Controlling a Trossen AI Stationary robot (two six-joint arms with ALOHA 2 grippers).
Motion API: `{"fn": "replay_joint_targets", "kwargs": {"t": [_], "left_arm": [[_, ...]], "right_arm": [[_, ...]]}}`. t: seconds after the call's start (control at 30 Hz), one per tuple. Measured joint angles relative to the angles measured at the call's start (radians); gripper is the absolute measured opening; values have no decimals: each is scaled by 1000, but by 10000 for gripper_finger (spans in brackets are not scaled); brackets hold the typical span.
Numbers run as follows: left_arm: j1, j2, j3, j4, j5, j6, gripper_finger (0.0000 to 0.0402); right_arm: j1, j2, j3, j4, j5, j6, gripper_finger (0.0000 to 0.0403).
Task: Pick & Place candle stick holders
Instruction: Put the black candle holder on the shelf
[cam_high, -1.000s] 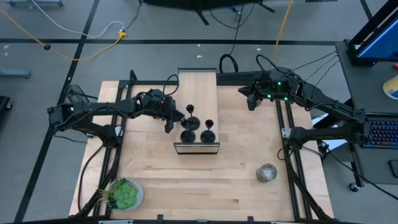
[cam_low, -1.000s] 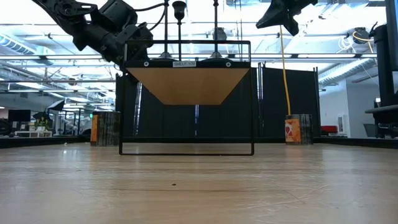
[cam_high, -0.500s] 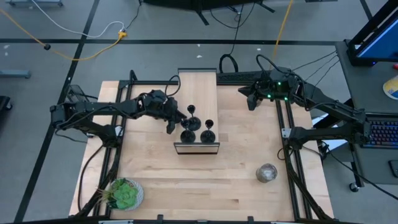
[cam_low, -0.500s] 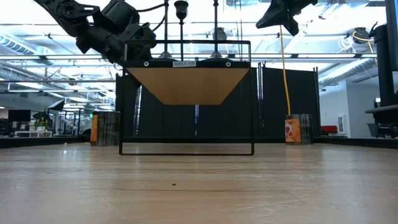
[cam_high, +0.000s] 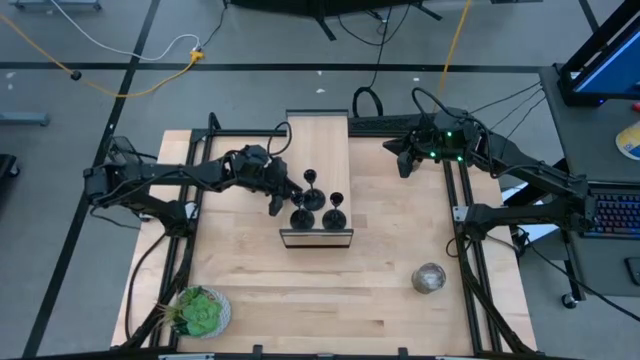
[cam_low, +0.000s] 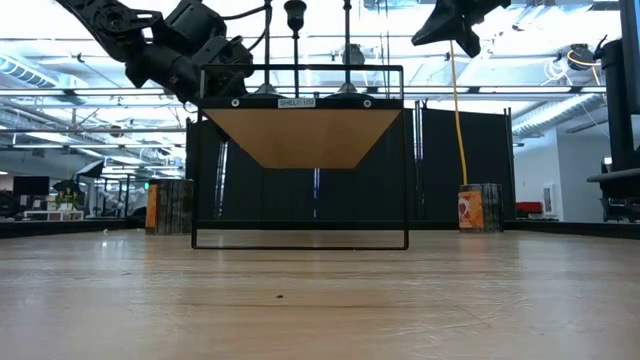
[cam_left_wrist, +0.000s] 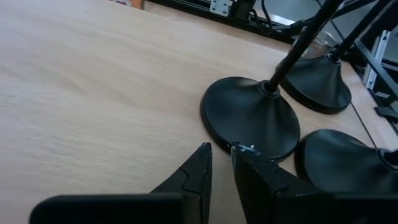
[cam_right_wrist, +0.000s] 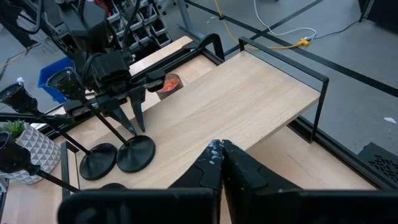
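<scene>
Your left gripper (cam_left_wrist: 221, 163) is down low over the shelf (cam_high: 318, 150), fingers nearly together with only a thin slit between them and the rim of a candle stick holder's base in it. The tips sit on the rim of the nearest candle stick holder (cam_left_wrist: 250, 116). In the high view the left gripper (cam_high: 281, 190) is at the left edge of the shelf, right by the cluster.

All three candle stick holders stand upright on the front part of the shelf's wooden top, bases close together: one (cam_high: 311, 199) a bit further back, two (cam_high: 300, 218) (cam_high: 335, 218) side by side at the front rail. From the left wrist you see the second base (cam_left_wrist: 314, 81) behind the nearest one and the third base (cam_left_wrist: 342, 163) cut by the frame edge.

Your right gripper (cam_right_wrist: 219, 163) is fully closed, empty, hanging above the table's back right corner (cam_high: 404, 162), well apart from the shelf. It looks across at the shelf and the left arm.

Low view: the left arm (cam_low: 170, 50) is up at the shelf's top left, one holder's cup (cam_low: 294, 14) poking above the rail.

Elsewhere on the table (cam_high: 380, 290): clear glass jar (cam_high: 429, 277) front right, green plant in a pot (cam_high: 200, 311) front left.
</scene>
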Motion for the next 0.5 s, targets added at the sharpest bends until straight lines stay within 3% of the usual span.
{"fn": "replay_joint_targets", "kwargs": {"t": [0.4,0.5], "left_arm": [[-3,6,0,23,-6,-2,69],[11,-13,1,-6,-53,4,69]], "right_arm": [[0,0,0,23,0,0,0],[0,0,0,21,0,0,0]]}}
